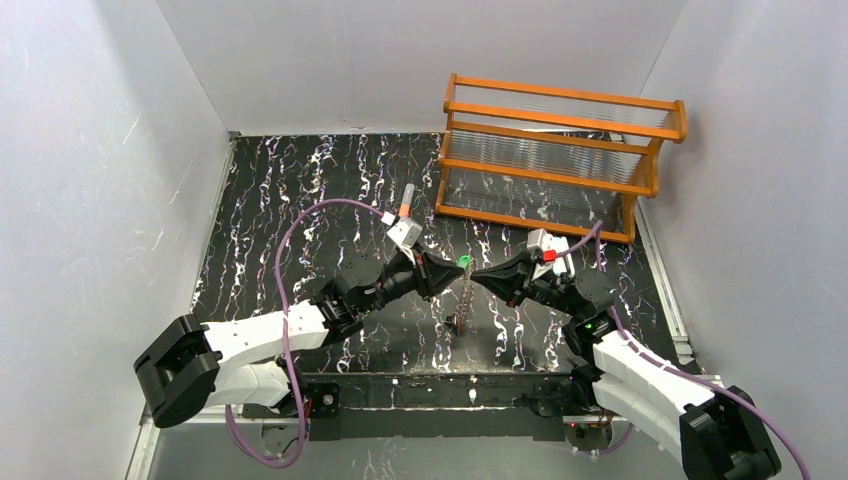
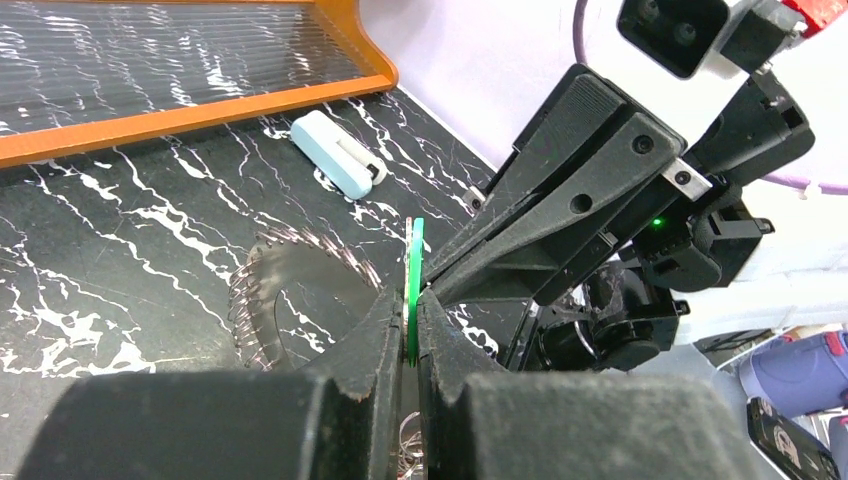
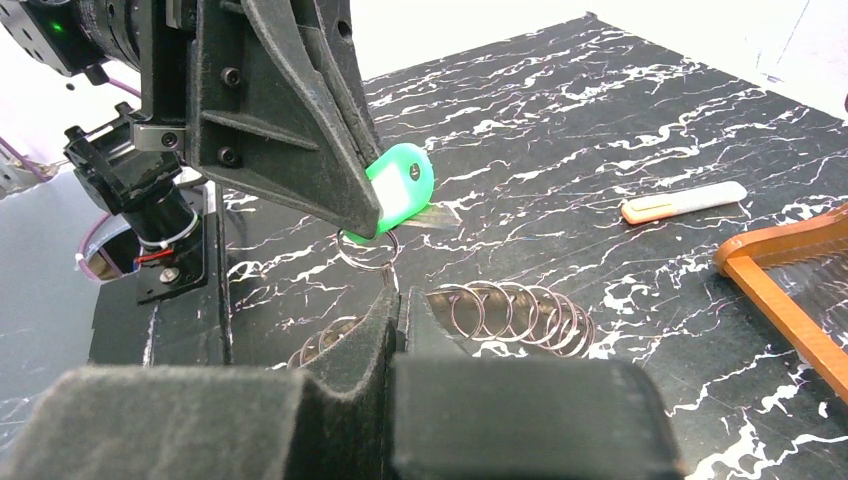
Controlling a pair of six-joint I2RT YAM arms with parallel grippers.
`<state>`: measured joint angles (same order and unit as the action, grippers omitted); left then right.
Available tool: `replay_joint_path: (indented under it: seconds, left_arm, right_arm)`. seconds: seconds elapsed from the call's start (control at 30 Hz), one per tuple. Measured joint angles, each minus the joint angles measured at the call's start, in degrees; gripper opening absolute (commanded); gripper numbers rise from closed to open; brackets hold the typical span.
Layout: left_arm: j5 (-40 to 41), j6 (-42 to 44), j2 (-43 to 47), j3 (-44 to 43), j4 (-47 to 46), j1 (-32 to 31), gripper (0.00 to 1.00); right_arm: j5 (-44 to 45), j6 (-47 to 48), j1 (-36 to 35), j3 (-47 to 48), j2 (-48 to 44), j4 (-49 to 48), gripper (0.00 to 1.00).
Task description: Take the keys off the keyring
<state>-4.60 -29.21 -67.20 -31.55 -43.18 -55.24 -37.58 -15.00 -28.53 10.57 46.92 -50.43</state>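
On the black marbled table point(image 1: 300, 200), the orange-and-grey tube point(image 1: 405, 200) lies a little left of the frame's centre in the overhead view, up beyond the left arm's wrist.

Just below and right of it, near the centre of the frame, the left pincer point(image 1: 447, 270) points right. Its own wrist view shows the left pincer point(image 2: 412, 320) clamped on the green key point(image 2: 415, 265), which stands edge-on between the two fingers. From above, the green key point(image 1: 463, 262) shows as a small bright spot at the pincer's tip, held clear of the table.

The keyring point(image 1: 463, 305) trails from just under that spot toward the lower edge of the frame, as a thin string of wire coils. In the right wrist view the keyring point(image 3: 515, 315) runs across the lower middle, below the green key point(image 3: 405, 185).

Facing it tip to tip from the right, the right pincer point(image 1: 480, 278) has its fingers pressed together. Coils show on both sides of the right pincer point(image 3: 398, 305), so I cannot tell whether it pinches them.

The orange wooden rack point(image 1: 560, 150) stands at upper right, well apart. The pale clip point(image 2: 335, 153) lies beside it.
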Motion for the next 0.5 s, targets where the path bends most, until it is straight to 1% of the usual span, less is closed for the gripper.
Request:
replay_joint_path:
  seconds: [0.17,0.27,0.5]
  left_arm:
    - [-2.93,0.46,-0.09,-0.11,0.17,0.00,0.00]
    - [-3.37,0.81,-0.11,-0.13,0.28,0.00,0.00]
    - [0.90,3.21,-0.68,-0.04,0.24,-0.13,0.00]
  right_arm:
    - [-0.85,-0.04,0.07,0.00,0.42,0.35,0.01]
    - [-1.57,-0.13,0.07,0.00,0.70,0.59,0.01]
    - [-3.04,-0.26,0.31,1.05,0.79,3.54,0.01]
